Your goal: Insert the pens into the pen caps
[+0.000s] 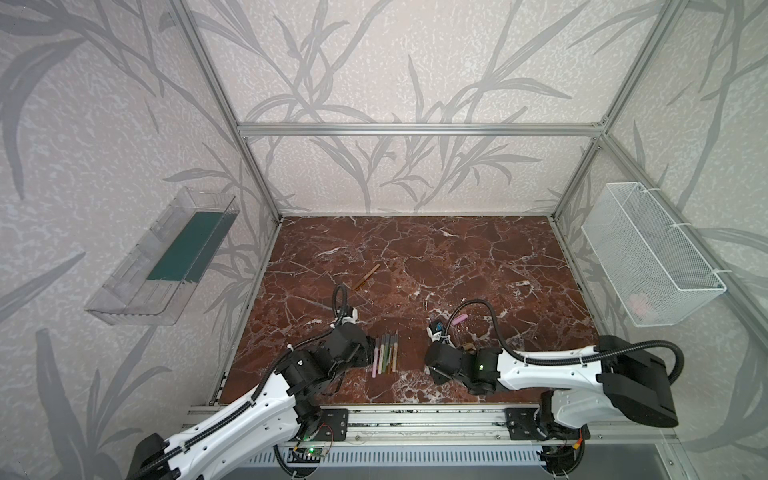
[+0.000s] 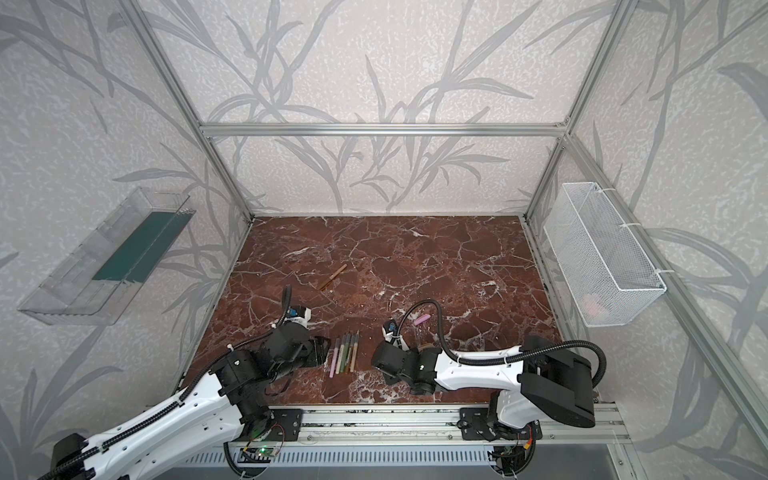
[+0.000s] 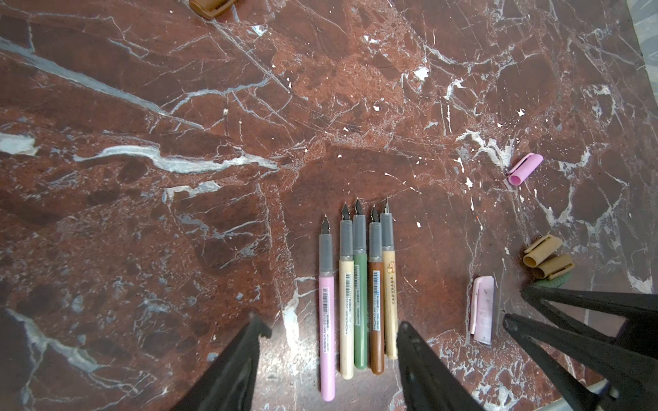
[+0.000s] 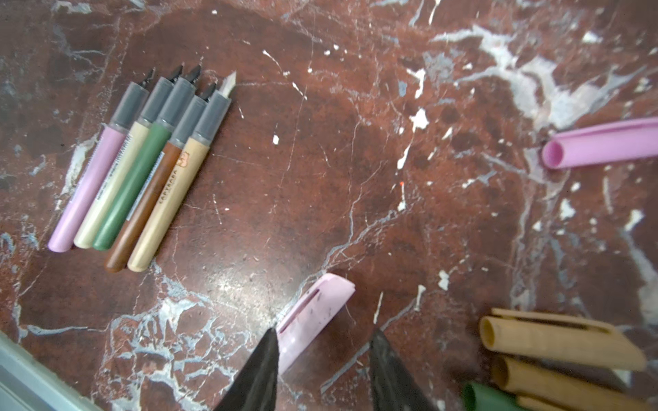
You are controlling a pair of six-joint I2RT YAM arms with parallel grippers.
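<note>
the right gripper (image 4: 324, 331) is hanging open right over the pale pink cap (image 4: 315, 309), which is lying slanted under its jaws.

Between the row of pens (image 3: 359, 291) and the pale pink cap (image 3: 482, 309) the desk (image 3: 178, 106) lies bare, an open lane I can pass through. Beyond the pen tips it is bare too, out to a lone brown pen (image 1: 366, 277) far off. My right end effector (image 4: 324, 332) is hemmed in: the pale pink cap lies at its fingertips, tan and green caps (image 4: 555, 356) crowd just beside, and a brighter pink cap (image 4: 605, 142) sits further on.
</note>
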